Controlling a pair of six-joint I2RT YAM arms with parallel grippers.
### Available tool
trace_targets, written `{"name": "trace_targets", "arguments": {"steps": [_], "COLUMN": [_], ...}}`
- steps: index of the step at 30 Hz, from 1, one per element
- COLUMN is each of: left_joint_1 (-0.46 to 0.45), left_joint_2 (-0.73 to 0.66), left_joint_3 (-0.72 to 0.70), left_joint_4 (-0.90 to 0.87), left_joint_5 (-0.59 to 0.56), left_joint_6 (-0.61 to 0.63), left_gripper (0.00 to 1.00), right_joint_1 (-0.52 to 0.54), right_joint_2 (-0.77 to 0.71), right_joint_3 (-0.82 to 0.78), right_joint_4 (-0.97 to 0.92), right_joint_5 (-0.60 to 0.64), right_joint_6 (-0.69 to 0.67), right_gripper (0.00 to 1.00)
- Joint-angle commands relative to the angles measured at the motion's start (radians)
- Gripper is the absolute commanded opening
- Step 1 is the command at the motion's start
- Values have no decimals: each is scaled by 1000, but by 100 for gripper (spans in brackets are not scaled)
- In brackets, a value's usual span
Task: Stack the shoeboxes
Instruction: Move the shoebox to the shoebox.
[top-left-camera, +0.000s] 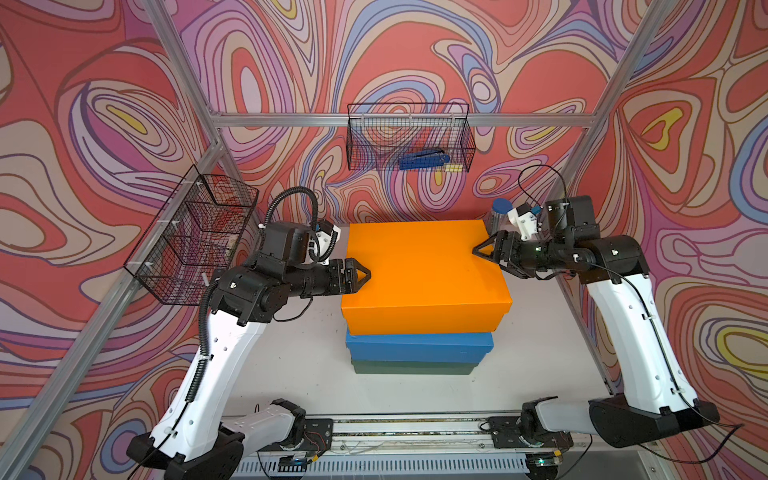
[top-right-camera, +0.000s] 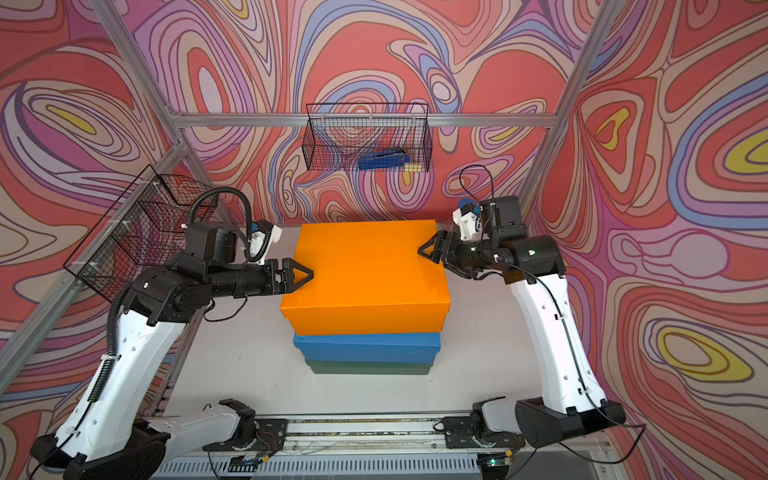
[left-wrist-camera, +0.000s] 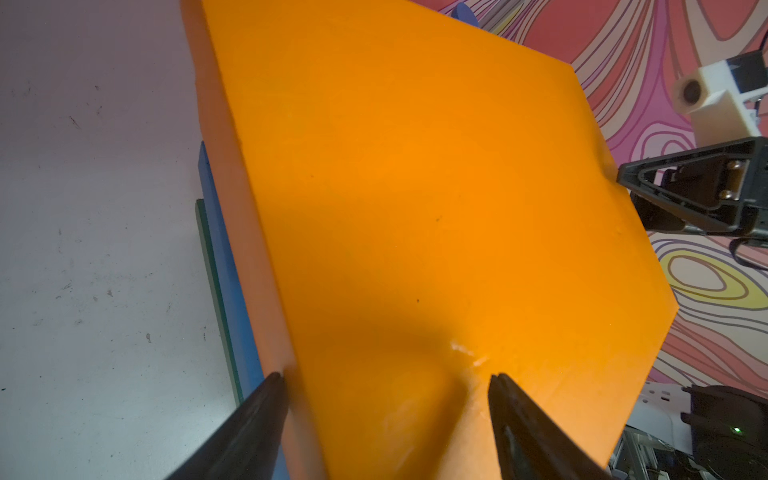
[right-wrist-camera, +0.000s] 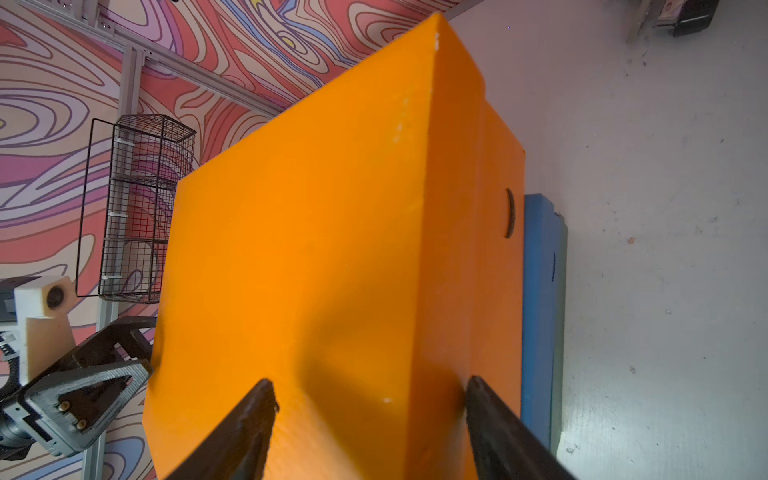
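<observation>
While gripping orange box (top-left-camera: 424, 270) at opposite lid edges with left gripper (top-left-camera: 368, 274) and right gripper (top-left-camera: 476, 250), both clenched, atop blue box (top-left-camera: 419, 347) on green box (top-left-camera: 415, 368): final placement, apparently; calls next for squaring up, then release.

Most of dark green shoebox (top-left-camera: 411, 368) hidden beneath blue shoebox (top-left-camera: 419, 347); blue item (top-left-camera: 422, 160) in wire basket (top-left-camera: 361, 141) indistinct.

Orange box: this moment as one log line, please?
top to bottom: orange box, blue box, green box | left gripper, right gripper: each shut on orange box
</observation>
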Motion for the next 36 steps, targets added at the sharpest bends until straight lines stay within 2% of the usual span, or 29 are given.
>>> {"name": "trace_targets", "arguments": {"steps": [1,9,36], "left_joint_1": [-22,-24,-24], "left_joint_2": [-14,-17,-19], "left_joint_3": [0,-8,-23], "left_joint_4": [28,13,9], "left_joint_5": [80,70,36], "left_joint_6": [-10,2,12], "left_gripper": [78,78,78], "right_joint_1": [17,17,17], "right_joint_2": [-43,-78,-111], "right_joint_3": [-31,-85,-123], "right_joint_4": [17,31,28], "right_joint_5": [-89,-84,-55], "right_joint_6": [32,40,46], "right_gripper": [73,72,73]}}
